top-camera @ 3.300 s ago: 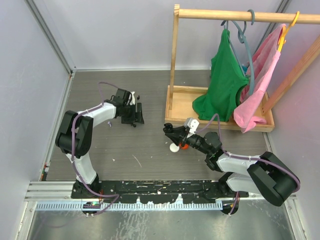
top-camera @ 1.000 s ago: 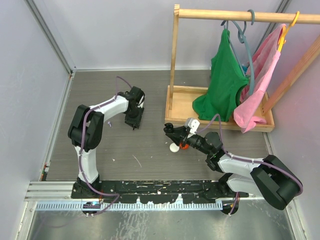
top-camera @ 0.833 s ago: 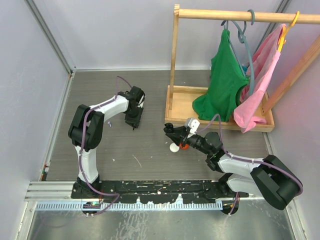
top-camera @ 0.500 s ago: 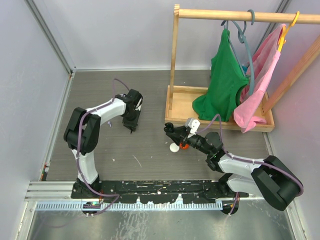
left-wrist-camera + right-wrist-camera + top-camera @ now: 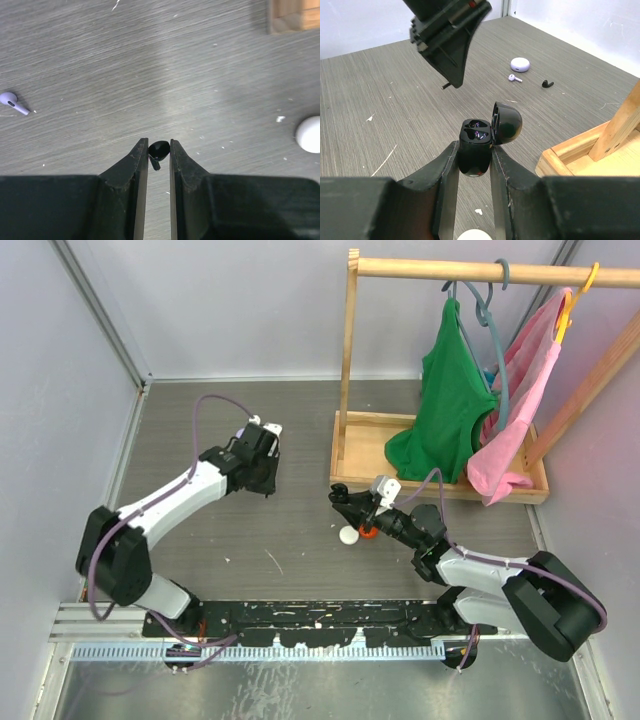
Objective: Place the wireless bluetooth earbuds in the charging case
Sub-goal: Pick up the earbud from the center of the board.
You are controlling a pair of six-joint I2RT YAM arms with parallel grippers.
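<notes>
A black earbud [image 5: 160, 149] is pinched between the tips of my left gripper [image 5: 159, 146], which is shut on it above the table; its stem pokes out below the fingers [image 5: 446, 85]. My right gripper [image 5: 476, 144] is shut on the black charging case [image 5: 475, 155], held upright with its lid [image 5: 507, 122] open and both sockets empty. In the top view the left gripper [image 5: 262, 468] hovers left of the right gripper [image 5: 345, 502], apart from it. On the table lie a lilac earbud [image 5: 12, 101] and a second black earbud [image 5: 548, 83].
A lilac round case [image 5: 520, 64] sits near the loose buds. A white disc [image 5: 348, 534] and a red object [image 5: 365, 532] lie under the right gripper. The wooden rack tray [image 5: 360, 455] with hanging green and pink clothes stands at the right.
The left gripper has shut on the black earbud and lifted it off the table, its arm rising. The right arm has held still with the case.
</notes>
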